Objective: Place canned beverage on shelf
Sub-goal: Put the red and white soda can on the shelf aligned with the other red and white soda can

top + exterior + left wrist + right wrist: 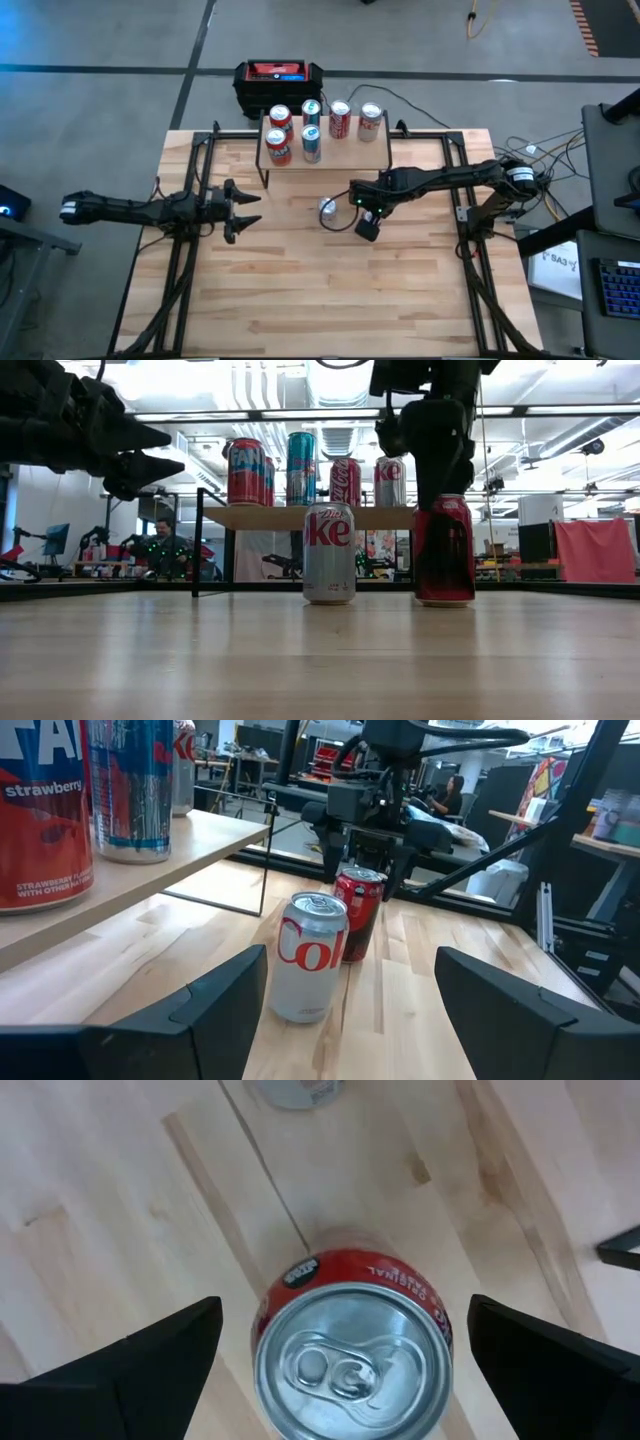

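A red can (350, 1365) stands upright on the wooden table, with a silver Diet Coke can (329, 552) upright next to it on its left. My right gripper (345, 1310) hangs open above the red can and points steeply down. Its fingers stand wide on either side of the can's top without touching it. The shelf (350, 152), a light wooden board on thin black legs, stands at the table's far side with several cans upright on it. My left gripper (243, 210) waits open and level at the table's left, facing the two cans.
A black-and-red box (278, 78) sits behind the table's far edge. The silver can (328, 210) is close to the left of my right gripper (366, 218). Black frame rails (190, 230) run along both table sides. The near half of the table is bare wood.
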Robot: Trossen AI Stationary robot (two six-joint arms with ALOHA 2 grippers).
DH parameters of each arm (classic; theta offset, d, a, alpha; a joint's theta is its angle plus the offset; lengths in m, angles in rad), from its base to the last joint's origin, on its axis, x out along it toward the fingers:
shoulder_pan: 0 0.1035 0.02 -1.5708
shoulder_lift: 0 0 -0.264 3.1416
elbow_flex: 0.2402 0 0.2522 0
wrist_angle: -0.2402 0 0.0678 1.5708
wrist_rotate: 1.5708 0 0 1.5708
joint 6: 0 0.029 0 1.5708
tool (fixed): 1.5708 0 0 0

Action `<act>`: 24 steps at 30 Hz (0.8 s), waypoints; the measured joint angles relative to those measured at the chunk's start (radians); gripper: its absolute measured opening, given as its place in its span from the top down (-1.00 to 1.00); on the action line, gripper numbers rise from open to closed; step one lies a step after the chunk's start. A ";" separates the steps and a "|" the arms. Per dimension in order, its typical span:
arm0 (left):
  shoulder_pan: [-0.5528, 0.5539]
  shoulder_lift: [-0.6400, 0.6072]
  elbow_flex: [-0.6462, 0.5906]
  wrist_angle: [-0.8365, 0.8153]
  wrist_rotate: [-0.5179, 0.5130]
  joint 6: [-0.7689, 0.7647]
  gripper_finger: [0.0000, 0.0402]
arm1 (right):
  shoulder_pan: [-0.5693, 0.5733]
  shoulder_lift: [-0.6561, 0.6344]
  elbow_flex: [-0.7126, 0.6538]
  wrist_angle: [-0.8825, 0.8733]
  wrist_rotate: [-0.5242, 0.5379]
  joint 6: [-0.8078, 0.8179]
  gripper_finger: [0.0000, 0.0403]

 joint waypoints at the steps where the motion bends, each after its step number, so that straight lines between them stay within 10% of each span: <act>1: 0.000 0.002 0.000 0.001 0.000 0.000 -0.37 | 0.000 0.000 0.000 0.002 -0.001 0.002 -0.99; 24: 0.000 0.032 0.000 0.000 0.000 0.000 -0.37 | 0.000 0.000 0.000 0.086 -0.016 0.018 -0.99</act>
